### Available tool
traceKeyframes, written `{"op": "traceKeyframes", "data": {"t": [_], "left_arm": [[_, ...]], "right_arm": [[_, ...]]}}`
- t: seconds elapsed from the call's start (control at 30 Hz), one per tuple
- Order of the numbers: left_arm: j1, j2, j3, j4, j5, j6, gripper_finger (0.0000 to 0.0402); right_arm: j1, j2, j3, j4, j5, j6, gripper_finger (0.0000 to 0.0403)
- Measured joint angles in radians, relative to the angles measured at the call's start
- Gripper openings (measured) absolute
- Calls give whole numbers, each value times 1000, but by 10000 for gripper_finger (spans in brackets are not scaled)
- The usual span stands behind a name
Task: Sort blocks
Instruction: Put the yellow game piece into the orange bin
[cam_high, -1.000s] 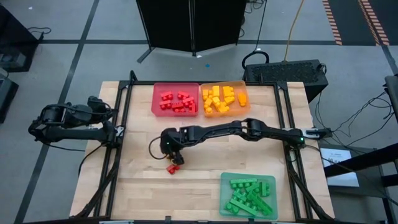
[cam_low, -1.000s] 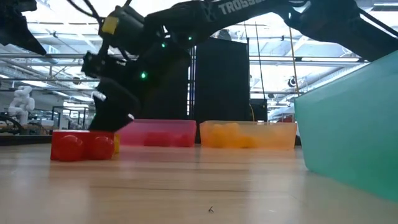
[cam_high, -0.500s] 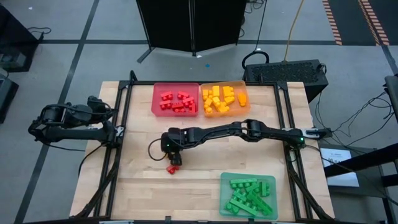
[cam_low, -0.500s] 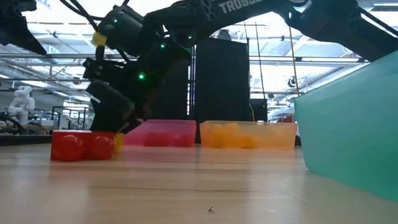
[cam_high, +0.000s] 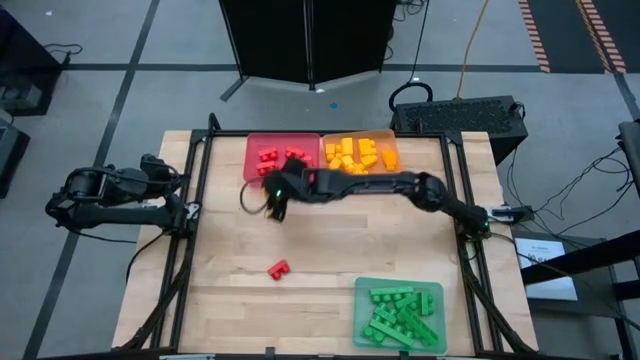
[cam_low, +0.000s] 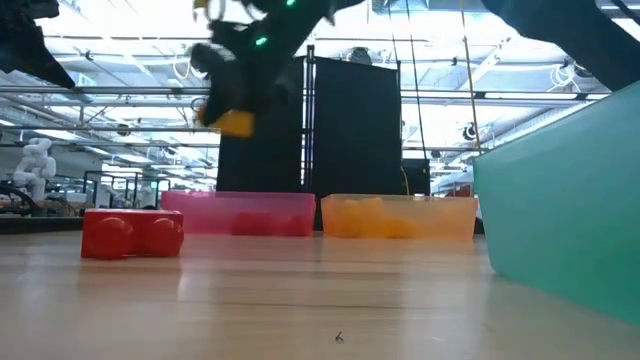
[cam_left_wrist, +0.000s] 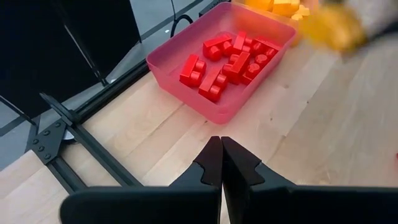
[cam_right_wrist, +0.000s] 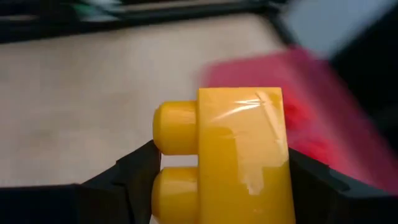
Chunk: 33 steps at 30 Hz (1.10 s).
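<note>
My right gripper (cam_high: 274, 205) hovers over the table just in front of the red tray (cam_high: 282, 158), shut on a yellow studded block (cam_right_wrist: 242, 155). In the low view that block (cam_low: 236, 123) hangs well above the table. One red block (cam_high: 277, 268) lies flat on the wood, near the middle of the table. Red blocks fill the red tray, yellow ones the orange tray (cam_high: 360, 155), green ones the green tray (cam_high: 398, 312). My left gripper (cam_left_wrist: 221, 163) waits shut at the table's left edge. My right gripper pinches the yellow block by its studded top and its underside, one finger (cam_right_wrist: 140, 171) on each side, with the studs pointing sideways against the left finger. The block is lifted clear of the table.
The red and orange trays stand side by side at the far edge; the green tray sits at the near right corner. Bare wood lies between them and along the left half. A black frame rail (cam_left_wrist: 74, 137) runs along the table's left side.
My right gripper has risen from beside the red block and swung toward the far edge, to just in front of the red tray, carrying the yellow block up off the table. The red block has stayed where it was.
</note>
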Motion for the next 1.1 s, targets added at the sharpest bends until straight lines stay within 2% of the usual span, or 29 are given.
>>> {"op": "traceKeyframes", "data": {"t": [0.13,0.23,0.47,0.6,0.77,1.1], "left_arm": [[0,0,0,0,0,0,2],[0,0,0,0,0,0,2],[0,0,0,0,1,1,2],[0,0,0,0,1,1,2],[0,0,0,0,2,1,2],[0,0,0,0,4,2,2]], "right_arm": [[-64,-70,2,-193,125,88,250],[-110,-94,0,-379,179,144,250],[-181,-108,-1,-758,177,170,250],[-224,-111,-20,-771,158,146,250],[-305,-112,-23,-761,25,140,250],[-415,-112,-23,-772,-24,217,267]]}}
